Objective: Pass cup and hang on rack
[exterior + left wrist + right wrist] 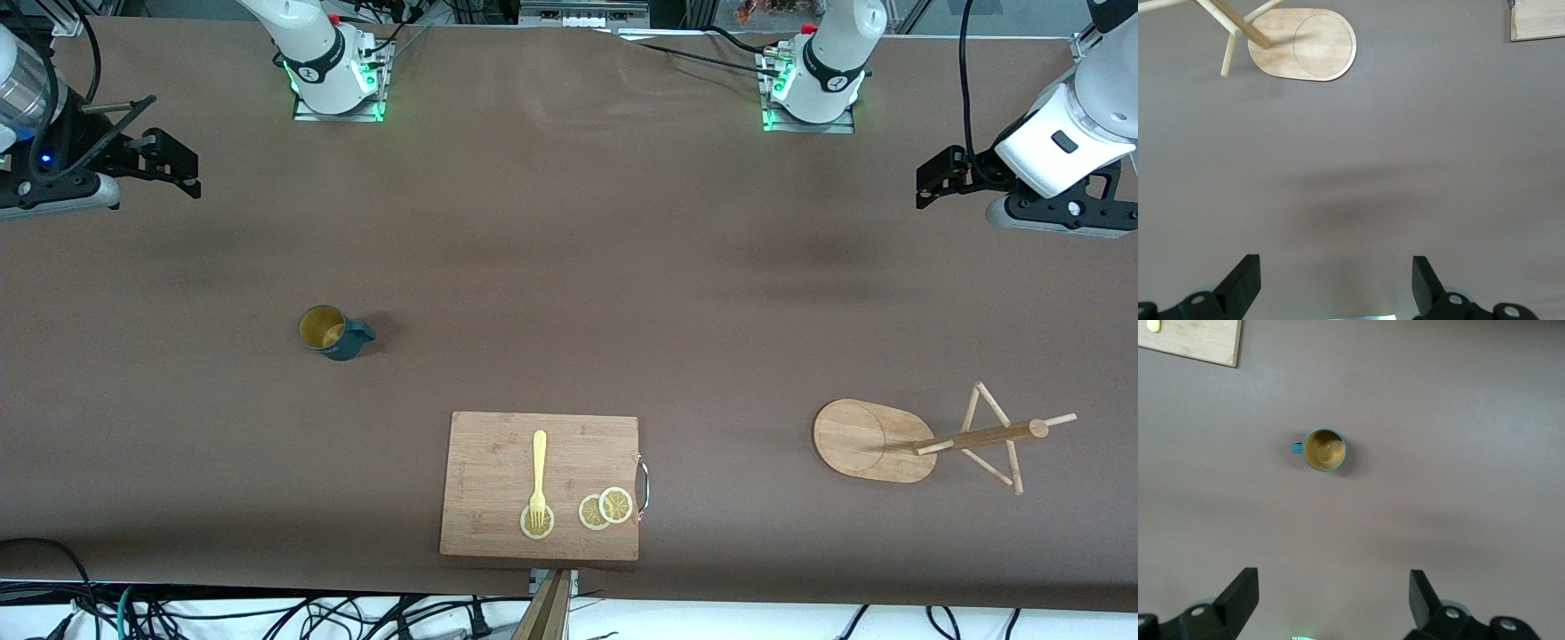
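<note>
The right gripper (pixel 173 164) hangs in the air over the table (pixel 569 222) at the right arm's end, jaws wide apart and empty. The cup (pixel 331 332) stands upright on the table, nearer the front camera than that gripper. The bamboo cutting board (pixel 498 453) lies near the table's front edge, carrying a yellow fork (pixel 538 476) and lemon slices (pixel 605 508). The rack (pixel 876 440) stands toward the left arm's end. The left gripper (pixel 933 178) hovers above that end, jaws spread, holding nothing.
</note>
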